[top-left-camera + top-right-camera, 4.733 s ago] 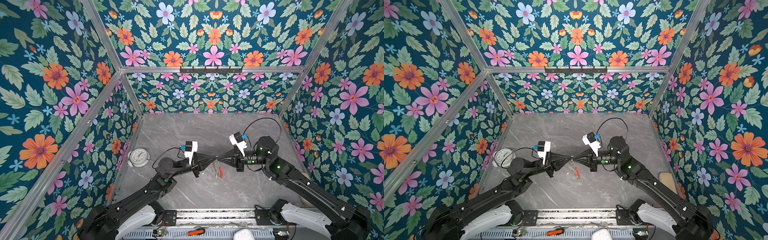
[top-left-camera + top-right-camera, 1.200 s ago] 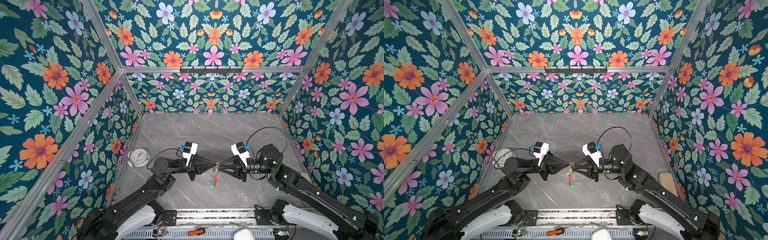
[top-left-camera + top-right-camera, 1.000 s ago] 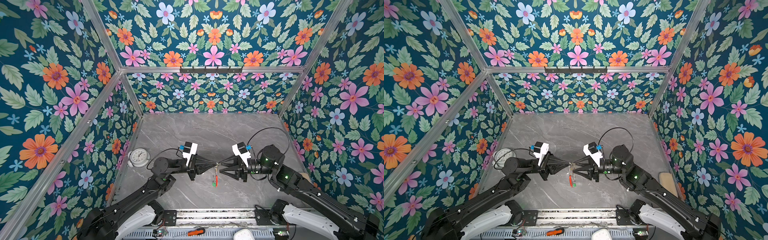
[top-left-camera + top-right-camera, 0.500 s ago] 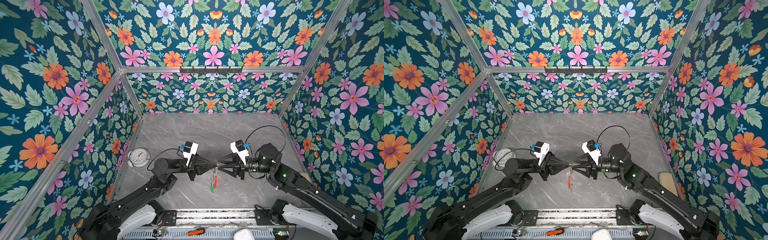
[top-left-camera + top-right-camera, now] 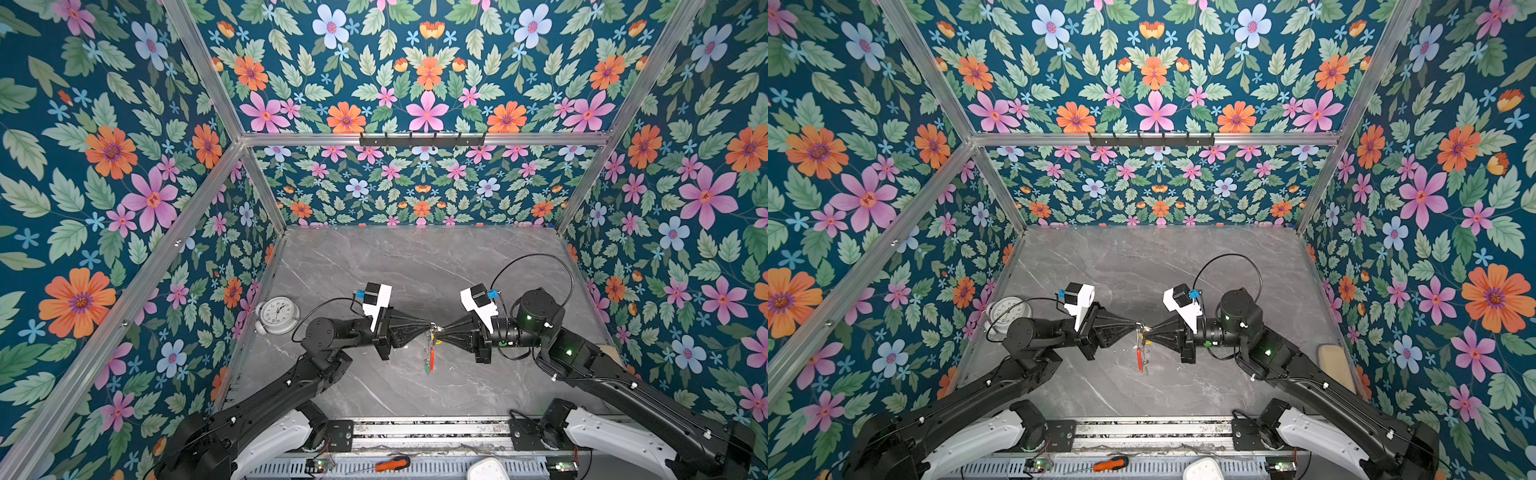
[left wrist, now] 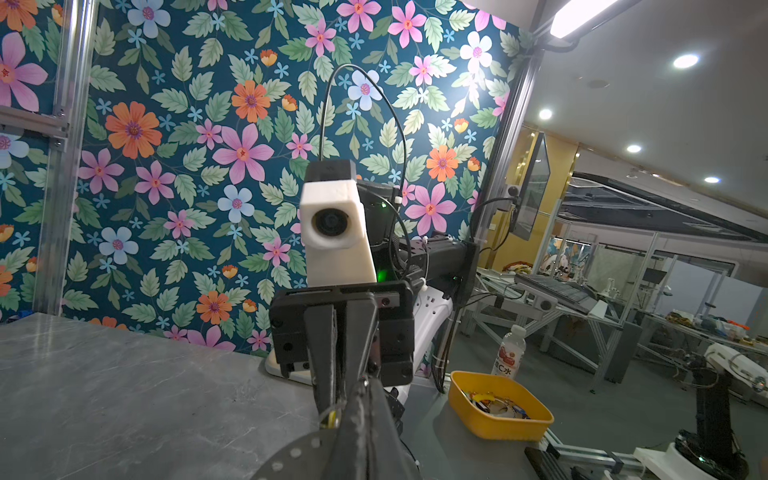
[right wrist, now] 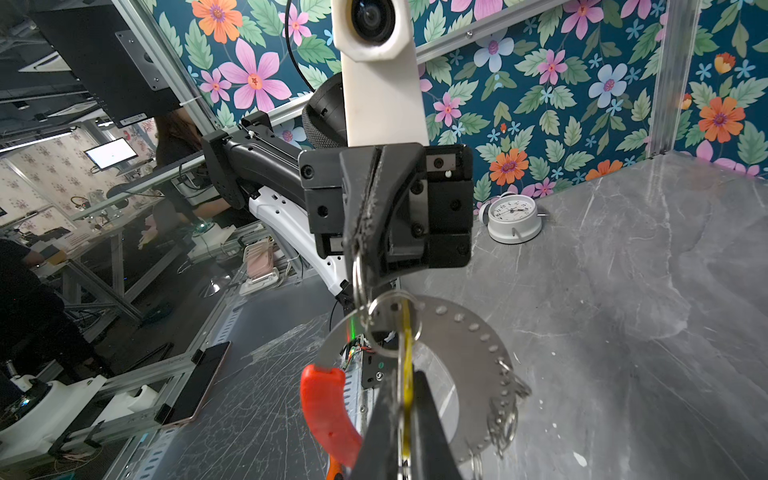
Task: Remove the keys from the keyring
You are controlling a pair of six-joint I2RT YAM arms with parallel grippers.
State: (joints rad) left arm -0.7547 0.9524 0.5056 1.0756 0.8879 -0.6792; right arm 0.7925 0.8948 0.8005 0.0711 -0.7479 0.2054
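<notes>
The keyring (image 7: 469, 357), a flat grey hoop with holes and a curved red section (image 7: 328, 411), hangs above the table between both grippers. In both top views it shows edge-on, red section (image 5: 432, 357) (image 5: 1140, 358) down, with a green tag (image 5: 427, 368) at the bottom. My left gripper (image 5: 428, 328) (image 5: 1136, 327) (image 7: 359, 253) is shut on a small wire ring (image 7: 358, 270) at the hoop's top. My right gripper (image 5: 440, 332) (image 5: 1148, 331) (image 7: 405, 432) faces it, shut on one of the keys with its yellow tag (image 7: 406, 374). Several wire rings (image 7: 503, 419) dangle from the hoop.
A white alarm clock (image 5: 277, 314) (image 5: 1009, 311) stands at the table's left edge. An orange-handled screwdriver (image 5: 390, 463) lies on the front rail. A black hook rack (image 5: 422, 139) is fixed to the back wall. Off the table are a yellow bin (image 6: 498, 407) and a phone (image 7: 195, 382).
My right gripper's jaws have closed from partly open onto the yellow-tagged key. The hanging hoop has swung slightly. The left gripper has stayed shut in place.
</notes>
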